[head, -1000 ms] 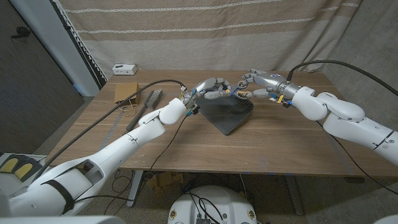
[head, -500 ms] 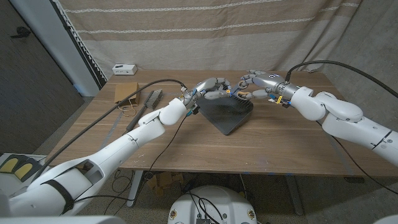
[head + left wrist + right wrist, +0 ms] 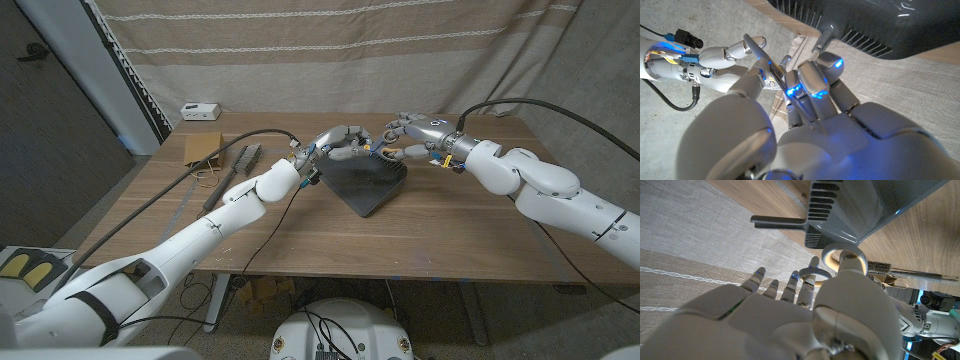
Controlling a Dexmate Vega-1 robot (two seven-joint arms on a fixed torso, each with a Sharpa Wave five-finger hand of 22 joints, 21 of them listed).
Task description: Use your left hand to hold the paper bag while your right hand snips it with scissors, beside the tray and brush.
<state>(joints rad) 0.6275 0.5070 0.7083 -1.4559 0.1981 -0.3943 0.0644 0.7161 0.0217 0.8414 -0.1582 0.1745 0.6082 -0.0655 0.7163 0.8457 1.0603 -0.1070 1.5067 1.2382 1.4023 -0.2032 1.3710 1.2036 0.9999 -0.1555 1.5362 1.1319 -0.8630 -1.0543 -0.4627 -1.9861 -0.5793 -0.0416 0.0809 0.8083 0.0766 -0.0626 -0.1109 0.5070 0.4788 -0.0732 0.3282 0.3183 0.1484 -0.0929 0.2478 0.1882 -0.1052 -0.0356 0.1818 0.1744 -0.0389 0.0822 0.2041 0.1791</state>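
On the desk (image 3: 450, 230) the dark grey tray (image 3: 365, 190) lies nearest, set cornerwise in the middle. Both hands hang over its far edge, close together. The right hand (image 3: 410, 135) holds the scissors (image 3: 832, 250) with its fingers open: the right wrist view shows its thumb through one pale handle ring, with the other fingers straight beside the second ring. The left hand (image 3: 338, 143) has its fingers curled in. In the left wrist view the thin metal blade (image 3: 760, 52) runs between them, but I cannot tell whether they clamp it or only lie beside it. Farther back on the robot's left the brush (image 3: 243, 160) lies on the desk. Just beyond it is the brown paper bag (image 3: 203, 150), well apart from both hands. A small white box (image 3: 200, 110) sits at the desk's far corner.
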